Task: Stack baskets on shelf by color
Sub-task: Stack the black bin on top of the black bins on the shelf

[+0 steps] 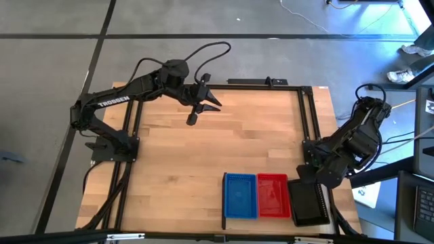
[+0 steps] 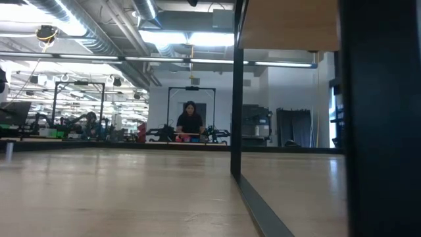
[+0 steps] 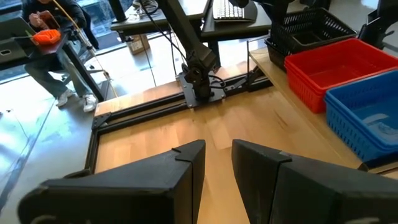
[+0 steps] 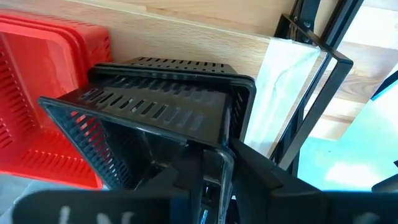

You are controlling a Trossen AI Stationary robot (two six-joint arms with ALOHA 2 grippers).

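Along the near edge of the bench point(image 1: 176, 149), three piles of baskets sit side by side on the pale shelf point(image 1: 268, 222): the blue baskets point(image 1: 240, 196) on the left, the red baskets point(image 1: 272, 195) touching them in the middle, and the black baskets point(image 1: 310, 202) at the right end, just beside the red ones. The right pincer point(image 4: 211, 177) is at the black pile; in the right wrist view a tilted black basket point(image 4: 155, 118) lies over the stacked ones below it, its rim running between the dark fingers, which stand slightly apart, so whether they grip the rim cannot be told. The right arm point(image 1: 349, 146) folds in from the bench's right edge by the black frame rail point(image 1: 308, 122). Farther back, the left pincer point(image 1: 196, 112) hangs over bare wood near the far side, well apart from all the baskets, its fingers point(image 3: 180, 171) parted with a narrow gap and nothing between them. Beyond the bench, a person point(image 2: 191, 122) sits in the room at a distant workstation.
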